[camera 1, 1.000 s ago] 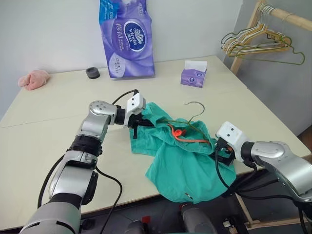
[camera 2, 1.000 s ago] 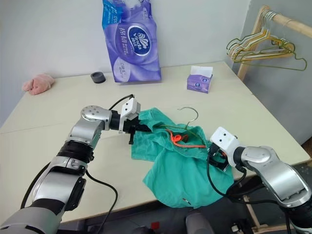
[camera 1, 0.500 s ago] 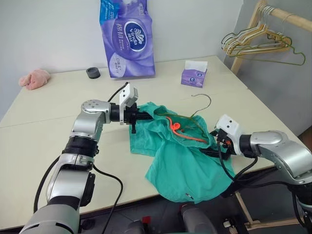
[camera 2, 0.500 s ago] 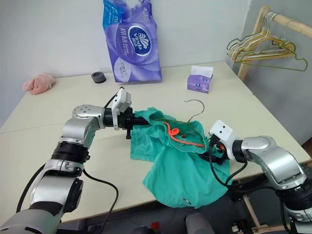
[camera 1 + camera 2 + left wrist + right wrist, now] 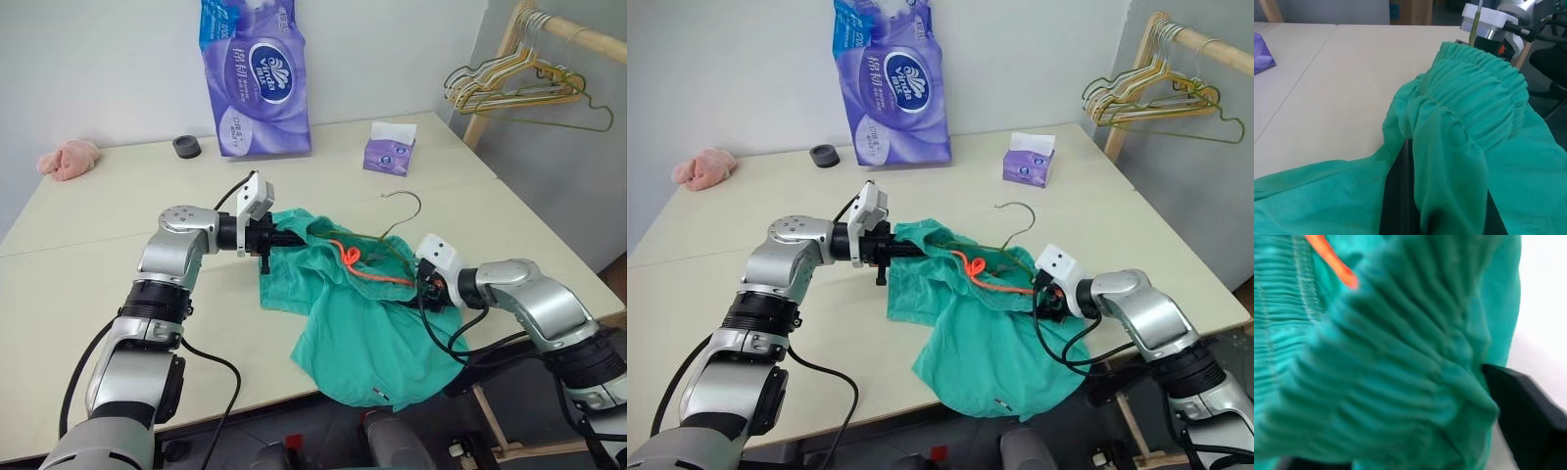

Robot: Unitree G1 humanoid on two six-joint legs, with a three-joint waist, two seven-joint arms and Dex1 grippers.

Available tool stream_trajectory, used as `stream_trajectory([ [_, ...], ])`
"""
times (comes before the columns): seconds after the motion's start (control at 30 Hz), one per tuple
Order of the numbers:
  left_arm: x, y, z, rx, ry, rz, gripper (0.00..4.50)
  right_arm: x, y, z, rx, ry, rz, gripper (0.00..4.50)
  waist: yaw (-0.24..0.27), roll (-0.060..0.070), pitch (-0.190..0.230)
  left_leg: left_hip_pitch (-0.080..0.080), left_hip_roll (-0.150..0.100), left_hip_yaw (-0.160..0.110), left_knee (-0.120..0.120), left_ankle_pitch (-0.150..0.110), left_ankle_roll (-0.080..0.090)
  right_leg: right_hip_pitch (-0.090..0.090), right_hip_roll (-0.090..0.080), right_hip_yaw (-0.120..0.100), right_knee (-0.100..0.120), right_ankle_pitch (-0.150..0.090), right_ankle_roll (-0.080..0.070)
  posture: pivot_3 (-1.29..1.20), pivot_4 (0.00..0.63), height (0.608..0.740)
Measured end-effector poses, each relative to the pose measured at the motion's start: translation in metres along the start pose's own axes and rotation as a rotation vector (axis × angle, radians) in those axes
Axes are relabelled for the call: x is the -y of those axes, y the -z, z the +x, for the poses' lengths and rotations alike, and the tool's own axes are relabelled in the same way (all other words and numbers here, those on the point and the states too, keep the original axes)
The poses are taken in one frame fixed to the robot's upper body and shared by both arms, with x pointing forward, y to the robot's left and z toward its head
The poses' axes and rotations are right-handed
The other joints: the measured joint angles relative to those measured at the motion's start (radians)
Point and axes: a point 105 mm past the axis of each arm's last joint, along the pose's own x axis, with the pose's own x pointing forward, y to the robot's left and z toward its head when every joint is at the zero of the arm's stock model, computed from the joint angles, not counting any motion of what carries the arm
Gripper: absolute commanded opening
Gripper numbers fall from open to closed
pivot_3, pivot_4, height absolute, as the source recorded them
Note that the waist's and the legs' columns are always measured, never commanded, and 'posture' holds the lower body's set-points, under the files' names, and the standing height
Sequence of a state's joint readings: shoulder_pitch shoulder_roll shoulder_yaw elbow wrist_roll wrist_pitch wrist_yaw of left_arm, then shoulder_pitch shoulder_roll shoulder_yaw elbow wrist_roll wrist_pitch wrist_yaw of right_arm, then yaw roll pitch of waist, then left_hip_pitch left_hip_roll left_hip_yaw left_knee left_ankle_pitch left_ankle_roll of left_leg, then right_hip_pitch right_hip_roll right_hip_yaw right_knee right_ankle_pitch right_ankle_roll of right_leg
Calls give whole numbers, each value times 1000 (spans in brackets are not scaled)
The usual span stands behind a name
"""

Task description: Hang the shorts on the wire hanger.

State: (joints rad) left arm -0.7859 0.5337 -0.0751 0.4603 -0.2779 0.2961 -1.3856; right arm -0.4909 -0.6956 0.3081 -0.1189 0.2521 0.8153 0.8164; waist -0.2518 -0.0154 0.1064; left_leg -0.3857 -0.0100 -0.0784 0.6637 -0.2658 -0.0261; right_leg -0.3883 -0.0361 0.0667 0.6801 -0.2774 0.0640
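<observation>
1. Bearing everything in the scene is the cream table; all places below are given relative to the shorts.
2. Shorts, teal-green, lie crumpled near the table's front edge with one leg draped over that edge; the gathered waistband is lifted, and an orange drawstring shows inside it.
3. Purple pack of tissue rolls stands upright well beyond the shorts, against the wall.
4. Bunch of wire hangers hangs on a wooden rack, well apart from the shorts, beyond and to their right.
5. Left gripper is clamped tight on the waistband at the shorts' left end, holding that end raised off the table; the left wrist view shows cloth bunched over its black fingers.
6. Right gripper is at the shorts' right end, pressed into the waistband folds. One black finger lies against the cloth; the fabric is not yet gripped.
7. Wire hanger, thin and olive-green, lies partly inside the waistband, its hook rising clear just beyond the shorts' right end.
8. Small purple tissue box sits beyond the shorts, near the table's far right edge.
9. Pink cloth lump rests far to the left of the shorts.
10. Small black ring-shaped object sits beyond the shorts, beside the roll pack.
</observation>
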Motion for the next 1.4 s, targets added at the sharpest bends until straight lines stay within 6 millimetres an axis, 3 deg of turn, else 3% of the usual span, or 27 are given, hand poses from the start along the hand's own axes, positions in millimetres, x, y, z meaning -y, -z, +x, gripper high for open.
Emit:
stream_trajectory([
  [0.17, -1, 0, -3, -10, -5, 12, 0, 0, -2, -2, 5, -6, -8, 1042, 0, 0, 0, 0, 0, 0, 0, 0, 0, 0, 0, 0, 0, 0, 0, -227, 46, 740],
  [0.27, -2, 0, -4, -17, -13, 38, 0, -1, -6, -7, 13, -6, -28, 127, 1, 0, 0, 0, 0, 0, 0, 0, 0, 0, 0, 0, 0, 0, 0, -230, 45, 740],
  [0.3, -2, -1, -4, -19, -19, 51, 0, -3, -6, -9, 12, -16, -39, 10, 1, 0, 0, 0, 0, 0, 0, 0, 0, 0, 0, 0, 0, 0, 0, -230, 45, 740],
  [0.43, -5, 0, -6, -38, -44, 93, 0, -10, -10, -15, 11, -43, -43, 10, 1, 0, 0, 0, 0, 0, 0, 0, 0, 0, 0, 0, 0, 0, 0, -233, 46, 740],
  [0.57, -6, 9, -7, -80, -44, 109, 0, -4, -21, -34, 33, -18, -47, 10, 1, 0, 0, 0, 0, 0, 0, 0, 0, 0, -1, 0, 0, 0, 0, -240, 45, 740],
  [0.6, -6, 9, -7, -83, -43, 110, 497, -4, -23, -36, 34, -17, -54, 0, 1, 0, 0, 0, 0, 0, 0, 0, 0, 0, 0, 0, 0, 0, 0, -240, 45, 740],
  [0.67, -7, 10, -7, -89, -43, 119, 916, -6, -27, -39, 32, -26, -64, 0, 1, 0, 0, 0, 0, 0, 0, 0, 0, 0, 0, 0, 0, 0, 0, -240, 45, 740],
  [0.9, -4, 14, -7, -99, -20, 104, 3000, -2, -41, -46, 51, -10, -103, 0, 0, 0, 0, 0, 0, 0, 0, 0, 0, 0, -1, -1, 0, 0, 0, -237, 43, 740],
  [1.17, -20, 22, -22, -133, -90, 50, 3000, 4, -40, -55, 33, 18, -155, 0, 0, 0, 0, 0, -1, 0, 0, 0, 0, 0, -1, -1, 0, 0, 0, -239, 40, 740],
  [1.27, -43, 20, -43, -174, -222, 73, 3000, 9, -34, -63, 9, 37, -159, 0, 2, 0, 0, 0, -1, 0, 0, 0, 0, 0, -1, -1, 0, 0, 0, -240, 38, 740],
  [1.4, -65, 13, -68, -193, -374, 113, 3000, 22, -33, -89, -19, 90, -173, 0, 3, 0, 0, 0, -2, 0, 0, 0, 0, 0, -2, -1, 0, 0, 0, -245, 34, 740],
])
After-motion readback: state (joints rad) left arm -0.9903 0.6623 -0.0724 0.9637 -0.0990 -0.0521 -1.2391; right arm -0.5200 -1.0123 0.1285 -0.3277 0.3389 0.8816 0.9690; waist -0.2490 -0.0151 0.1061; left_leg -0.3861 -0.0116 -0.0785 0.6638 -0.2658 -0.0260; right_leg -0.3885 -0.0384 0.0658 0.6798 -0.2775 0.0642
